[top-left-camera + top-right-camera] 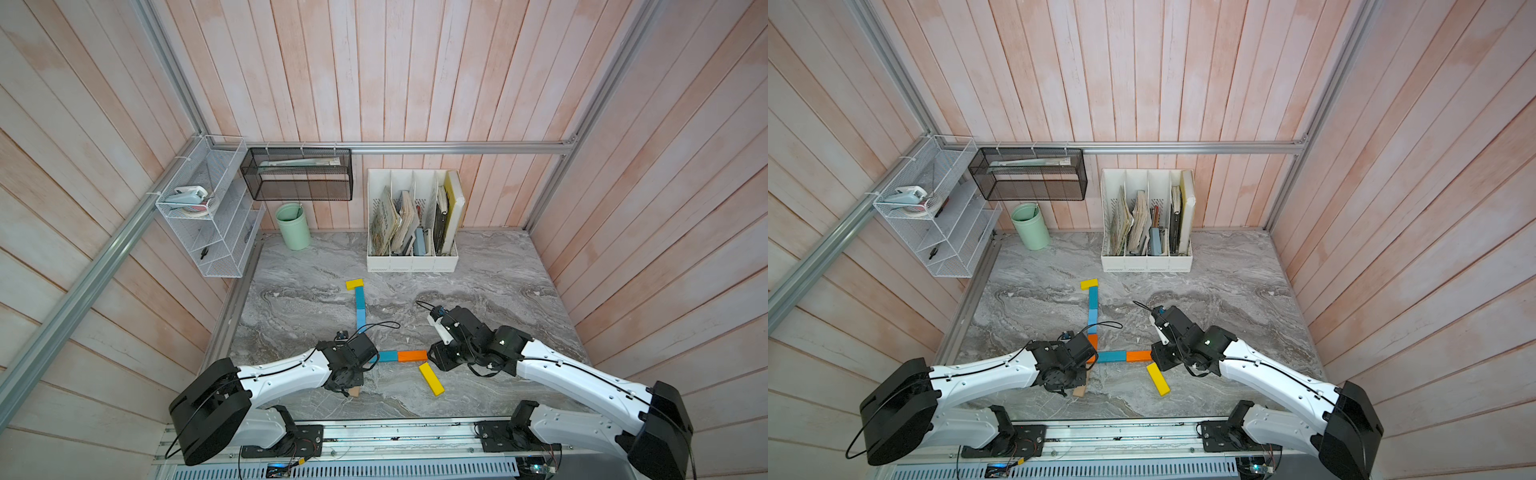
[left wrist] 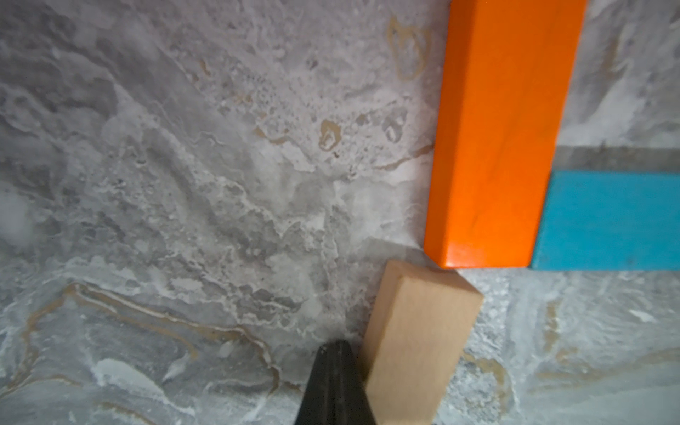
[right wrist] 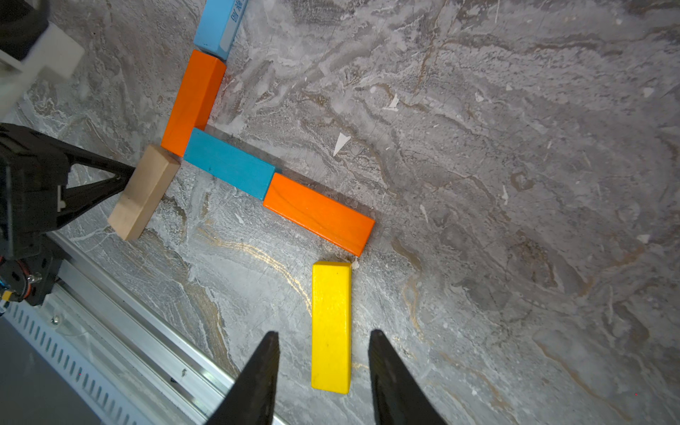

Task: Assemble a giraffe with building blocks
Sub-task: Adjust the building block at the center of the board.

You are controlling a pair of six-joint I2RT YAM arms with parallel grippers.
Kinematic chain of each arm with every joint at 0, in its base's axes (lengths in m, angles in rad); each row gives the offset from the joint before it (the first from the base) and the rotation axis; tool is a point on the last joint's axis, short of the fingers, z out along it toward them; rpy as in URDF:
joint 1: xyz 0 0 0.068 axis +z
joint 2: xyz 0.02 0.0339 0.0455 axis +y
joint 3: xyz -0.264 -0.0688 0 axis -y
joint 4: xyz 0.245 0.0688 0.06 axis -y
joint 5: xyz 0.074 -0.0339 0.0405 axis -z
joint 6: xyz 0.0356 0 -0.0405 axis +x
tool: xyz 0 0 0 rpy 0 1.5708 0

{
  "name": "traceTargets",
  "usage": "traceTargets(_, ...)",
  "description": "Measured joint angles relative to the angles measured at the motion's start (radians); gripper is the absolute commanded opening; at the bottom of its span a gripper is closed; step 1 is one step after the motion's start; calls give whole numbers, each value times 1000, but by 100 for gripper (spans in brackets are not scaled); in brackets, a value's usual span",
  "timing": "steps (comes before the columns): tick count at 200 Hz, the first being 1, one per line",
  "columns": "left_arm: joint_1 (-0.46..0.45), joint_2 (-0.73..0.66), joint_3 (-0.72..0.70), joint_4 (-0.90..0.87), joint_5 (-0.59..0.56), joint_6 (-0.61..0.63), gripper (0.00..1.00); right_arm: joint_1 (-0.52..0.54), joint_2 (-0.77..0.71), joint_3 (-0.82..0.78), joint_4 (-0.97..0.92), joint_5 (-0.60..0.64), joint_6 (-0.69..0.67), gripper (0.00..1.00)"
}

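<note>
Giraffe [image 1: 388,356] lies flat on the table [image 1: 519,291], front centre, between the two arms. The yellow head [image 1: 354,284] is at the far end, and two blue neck bars [image 1: 361,318] run back toward the robot.

Orange neck bar [image 1: 1093,341]: only a sliver shows past the left arm [image 1: 984,372] in a top view. The right wrist view gives it whole. There the nearer blue bar is cut by the frame edge, the print on its side is too small to read, and the head is out of frame.

Body: teal body bar [image 3: 230,167] and orange body bar [image 3: 318,213] lie end to end, the teal one butting the orange neck bar.

Tan leg [image 3: 145,191]: from above only a corner peeks from under the left arm. The right wrist view shows it whole, one end at the orange neck bar's corner. In the left wrist view its near end is cut off.

Left claw [image 3: 130,174] is closed to a point with nothing between its fingers, its tip against the tan leg's long side.

Yellow leg [image 3: 331,323] lies just beside the orange body bar's end; whether they touch cannot be told.

Right claw [image 3: 323,333] is open, one finger on either side of the yellow leg, bare table showing on both sides, gripping nothing. It is well above the table. From above it is hidden under its own arm.
</note>
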Motion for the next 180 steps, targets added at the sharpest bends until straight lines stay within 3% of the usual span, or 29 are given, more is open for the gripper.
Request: traceTargets(180, -10, 72, 54, 12, -13, 27, 0, 0, 0, -1, 0, -4, 0, 42)
